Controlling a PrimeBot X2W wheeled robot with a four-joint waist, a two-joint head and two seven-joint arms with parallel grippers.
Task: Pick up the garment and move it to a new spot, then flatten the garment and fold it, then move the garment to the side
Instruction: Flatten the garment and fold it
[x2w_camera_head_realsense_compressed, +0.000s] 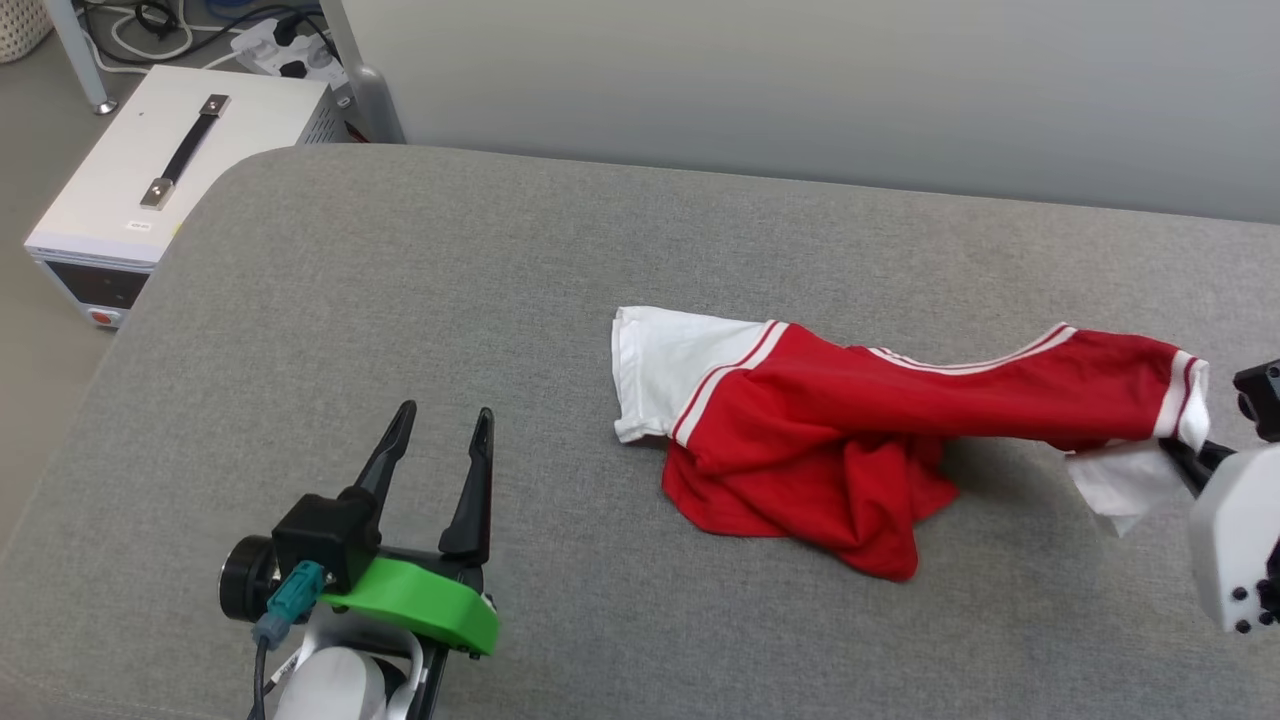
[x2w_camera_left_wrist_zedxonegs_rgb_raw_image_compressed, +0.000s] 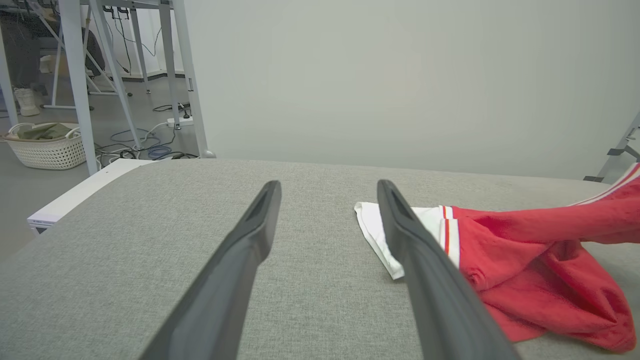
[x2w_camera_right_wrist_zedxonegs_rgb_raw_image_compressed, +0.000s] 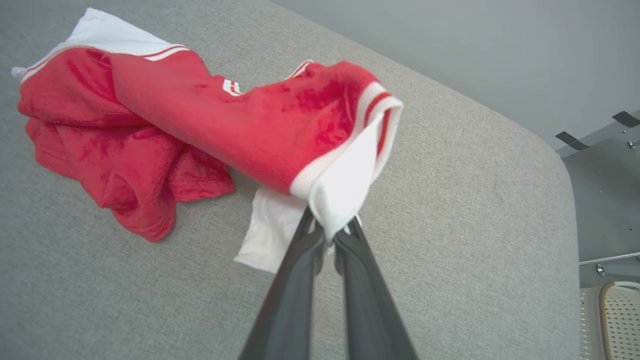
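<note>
right gripper (x2w_camera_right_wrist_zedxonegs_rgb_raw_image_compressed: 329, 231): jaws pinched almost together, just a sliver of gap btw the fingers. Clamped on the white sleeve cuff (x2w_camera_right_wrist_zedxonegs_rgb_raw_image_compressed: 345, 190) of the garment (x2w_camera_head_realsense_compressed: 850, 420). Grip is at the fingertips only, w/ cuff fabric bunched over the tips and a loose white flap hanging beside them. In head view it sits at the far right edge, fingers mostly hidden behind the cloth.

left gripper (x2w_camera_head_realsense_compressed: 445, 410): jaws wide apart, nothing btw them, nothing touching. It's over bare grey cushion (x2w_camera_head_realsense_compressed: 400, 280), lower left in head view, well apart from the shirt. In left wrist view one finger overlaps the other white sleeve (x2w_camera_left_wrist_zedxonegs_rgb_raw_image_compressed: 372, 230), but head view shows a clear gap, so no contact.

garment: red tee on the cushion, right of centre.
- Held end is lifted off the surface and stretched as a red band toward the right gripper, shadow under it.
- Rest is a crumpled heap on the cushion, not flat, not folded.
- Free sleeve lies flat at the heap's left end.
- Red/white stripe trim shows at both cuffs.
- A bit of the same striped trim shows along the garment's edge in right wrist view.

bg: white box w/ black handle (x2w_camera_head_realsense_compressed: 150, 170) on the floor off the cushion's far-left corner. Basket (x2w_camera_left_wrist_zedxonegs_rgb_raw_image_compressed: 47, 150) on the floor further back.
</note>
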